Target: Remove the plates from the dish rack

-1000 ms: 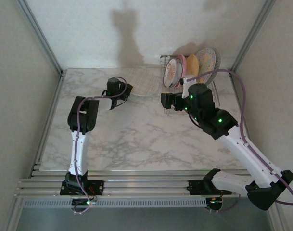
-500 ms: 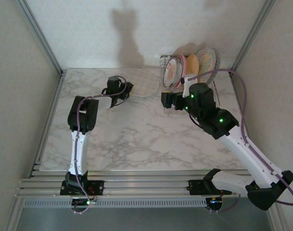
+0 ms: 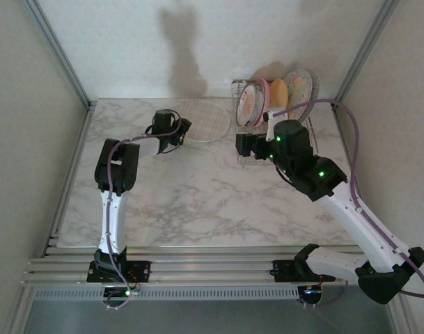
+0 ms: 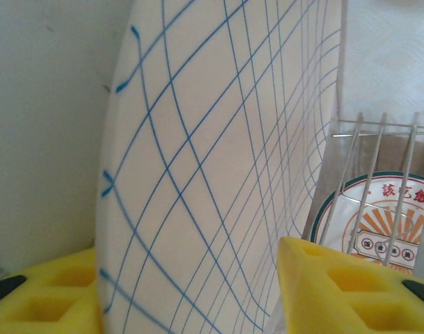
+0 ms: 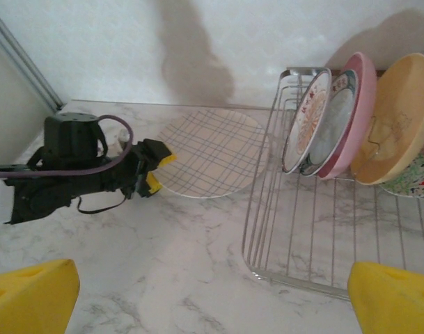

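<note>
Dish rack (image 5: 316,243): silver wire grid with raised sides, at the table's far right. Six plates stand on edge in its far end, leaning, faces to the left. In order: white plate with orange centre (image 5: 305,118) and dark rim, grey-white plate (image 5: 337,122), pink plate (image 5: 356,97), orange-yellow plate (image 5: 393,118), speckled floral plate (image 5: 415,182), another plate behind it

Grid-patterned plate (image 5: 212,153): pale with blue lines, out of the rack, just beside its left side, low and near flat, left edge between the left gripper's opening fingers

Left arm (image 3: 111,216), right arm (image 3: 358,216): white links, black joint housings, purple cables, green lights; yellow hollow-celled fingertips (image 4: 337,292).
</note>
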### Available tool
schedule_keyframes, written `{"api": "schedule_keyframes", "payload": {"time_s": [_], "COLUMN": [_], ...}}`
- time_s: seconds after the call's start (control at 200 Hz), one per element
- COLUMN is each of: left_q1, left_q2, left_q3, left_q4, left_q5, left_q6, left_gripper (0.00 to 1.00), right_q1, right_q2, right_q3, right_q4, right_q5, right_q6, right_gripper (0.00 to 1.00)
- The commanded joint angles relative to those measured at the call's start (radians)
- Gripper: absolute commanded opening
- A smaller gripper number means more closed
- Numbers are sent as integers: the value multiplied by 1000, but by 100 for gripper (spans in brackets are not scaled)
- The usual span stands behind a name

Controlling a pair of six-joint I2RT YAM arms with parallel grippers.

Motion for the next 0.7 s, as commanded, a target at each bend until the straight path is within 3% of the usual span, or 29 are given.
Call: {"api": "schedule_keyframes", "payload": {"time_s": [0.0, 0.16, 0.34, 0.566, 0.696], "left_q1": [12, 12, 14, 7, -19], "left_q2": [-66, -115, -179, -347, -461], "left_q3": [-31, -84, -131, -258, -299], "left_q4": [-109, -142, -174, -164, -175], "left_q5": [-54, -85, -113, -190, -219], "left_q6": [30, 34, 39, 5, 9], "left_gripper": [54, 57, 63, 64, 64], "right_q1": [-1, -37, -158, -459, -640], "right_q2": [-13, -25, -35, 88, 182], "right_q3": [53, 76, 122, 295, 344], "right_q4": [-34, -55, -103, -281, -275], "right_q5": [91, 137, 157, 38, -83], "right_q6": [-17, -44, -25, 51, 96], "right_gripper": [99, 99, 99, 95, 94]}}
